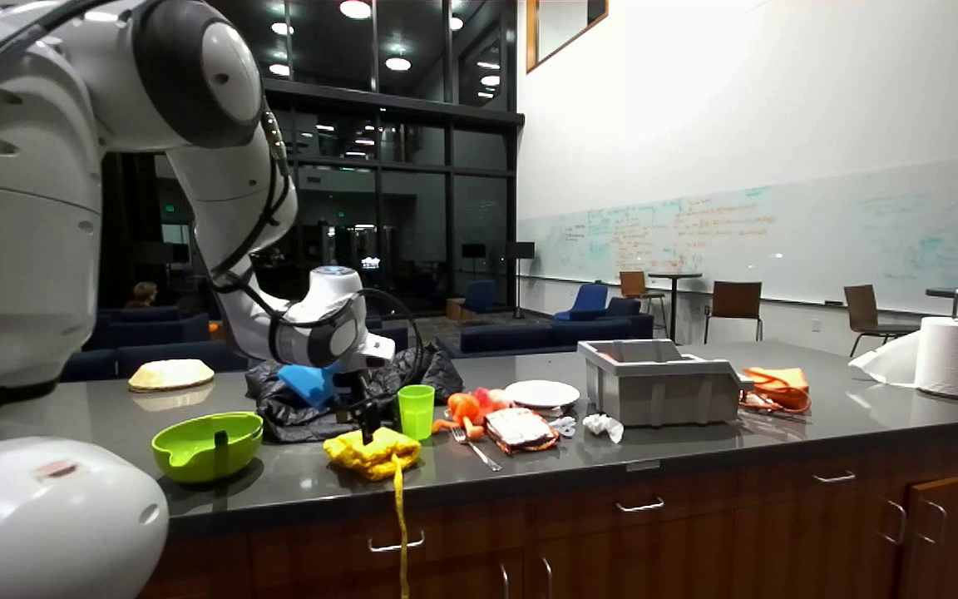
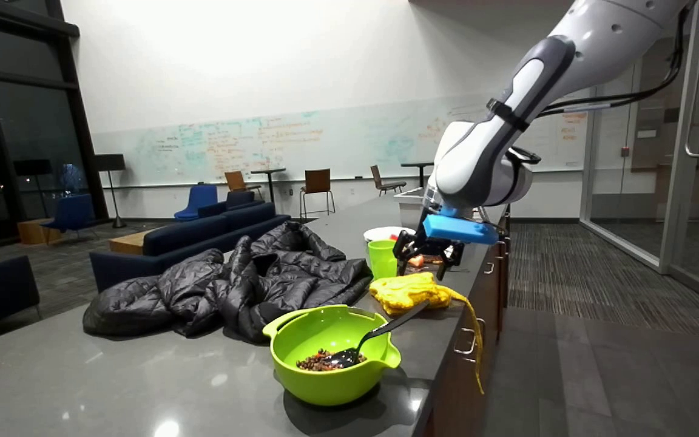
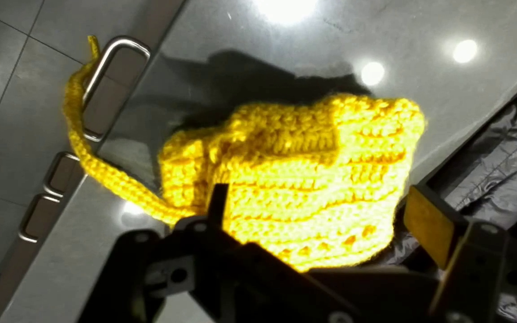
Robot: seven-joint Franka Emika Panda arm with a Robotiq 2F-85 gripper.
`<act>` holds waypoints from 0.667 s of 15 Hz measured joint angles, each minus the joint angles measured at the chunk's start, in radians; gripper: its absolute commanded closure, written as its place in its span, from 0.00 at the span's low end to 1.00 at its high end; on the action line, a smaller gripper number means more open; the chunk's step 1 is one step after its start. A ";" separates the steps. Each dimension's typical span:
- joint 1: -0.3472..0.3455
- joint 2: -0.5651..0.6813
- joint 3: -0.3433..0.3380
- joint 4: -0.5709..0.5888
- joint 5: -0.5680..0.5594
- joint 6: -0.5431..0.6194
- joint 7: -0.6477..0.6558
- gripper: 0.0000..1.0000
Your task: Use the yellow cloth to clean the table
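The yellow cloth is a bunched, knitted piece on the grey table [image 2: 113, 382], close to its front edge. It shows in both exterior views [image 1: 372, 454] [image 2: 407, 293] and in the wrist view [image 3: 285, 175]. Its thin yellow strap [image 3: 110, 181] hangs over the edge past the drawer handles. My gripper [image 2: 422, 265] is open, pointing down right above the cloth. In the wrist view the fingers [image 3: 323, 211] are wide apart, one over the cloth near the strap's base, the other beyond its opposite side. Whether a fingertip touches the cloth I cannot tell.
A green bowl [image 2: 325, 388] with food and a black spoon [image 2: 386, 328] stands near the cloth. A green cup [image 1: 417, 412], a black jacket [image 2: 204, 291], a fork [image 1: 479, 453], a white plate [image 1: 541, 393] and a grey bin [image 1: 666, 395] are also on the table.
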 measured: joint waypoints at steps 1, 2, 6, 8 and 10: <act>0.001 0.006 0.000 0.007 0.015 0.000 -0.015 0.00; 0.001 0.012 -0.001 0.014 0.024 0.000 -0.026 0.00; 0.002 0.041 -0.020 0.031 0.036 -0.001 -0.042 0.00; 0.004 0.057 -0.046 0.036 0.024 -0.008 -0.042 0.00; 0.006 0.074 -0.071 0.046 0.014 -0.016 -0.042 0.00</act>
